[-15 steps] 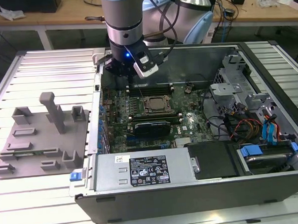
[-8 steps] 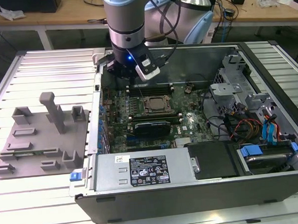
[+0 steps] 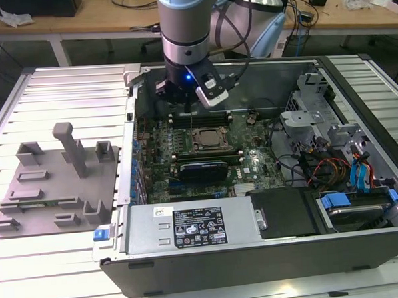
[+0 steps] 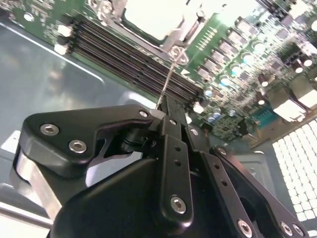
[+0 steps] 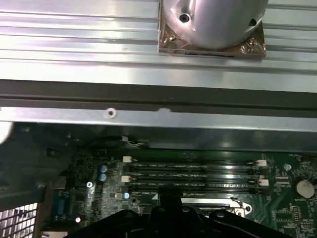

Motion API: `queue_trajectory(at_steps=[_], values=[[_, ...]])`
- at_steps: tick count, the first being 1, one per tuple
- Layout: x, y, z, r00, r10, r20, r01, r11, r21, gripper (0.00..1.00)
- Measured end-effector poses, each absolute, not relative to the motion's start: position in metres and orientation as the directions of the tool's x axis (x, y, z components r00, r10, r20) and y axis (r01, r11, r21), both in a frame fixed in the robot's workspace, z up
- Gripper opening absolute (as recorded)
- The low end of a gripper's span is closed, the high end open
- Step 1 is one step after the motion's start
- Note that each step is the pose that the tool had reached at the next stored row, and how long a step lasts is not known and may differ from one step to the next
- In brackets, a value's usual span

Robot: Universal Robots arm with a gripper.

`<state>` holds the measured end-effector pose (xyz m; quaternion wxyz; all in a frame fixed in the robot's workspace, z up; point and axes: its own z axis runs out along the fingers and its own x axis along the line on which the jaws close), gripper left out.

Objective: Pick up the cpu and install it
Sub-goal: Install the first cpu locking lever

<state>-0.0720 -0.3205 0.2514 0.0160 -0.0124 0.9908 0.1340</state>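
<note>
Claw (image 3: 185, 107) hovers over case (image 3: 258, 263) on slatted table (image 3: 51, 263).

i'm seeing the open case (image 3: 258, 263) lying on the table (image 3: 52, 277), with the pegged plate (image 3: 54, 190) resting beside it on the exterior view's left. inside, the cpu (image 3: 209, 141) is sitting in the socket (image 3: 196, 149) on the motherboard (image 3: 253, 169). the gripper (image 3: 187, 108) is hanging over the memory slots (image 5: 193, 173) just beyond it.
</note>
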Motion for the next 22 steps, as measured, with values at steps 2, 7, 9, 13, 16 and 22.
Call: queue_trajectory(at_steps=[2, 7, 9, 13, 16, 22], values=[[-0.0668, -0.3205, 0.2513, -0.999, -0.020, -0.034, -0.029, 0.964, 0.265, 0.11], [-0.0653, -0.3205, 0.2511, -0.999, -0.019, -0.034, -0.028, 0.964, 0.265, 0.11], [-0.0651, -0.3205, 0.2498, -0.999, -0.002, -0.034, -0.011, 0.964, 0.265, 0.11], [-0.0651, -0.3205, 0.2464, -0.997, 0.068, -0.034, 0.056, 0.963, 0.264, 0.11], [-0.0651, -0.3205, 0.2452, -0.994, 0.102, -0.035, 0.089, 0.962, 0.257, 0.11], [-0.0622, -0.3206, 0.2421, -0.987, 0.155, -0.044, 0.143, 0.967, 0.213, 0.11]])
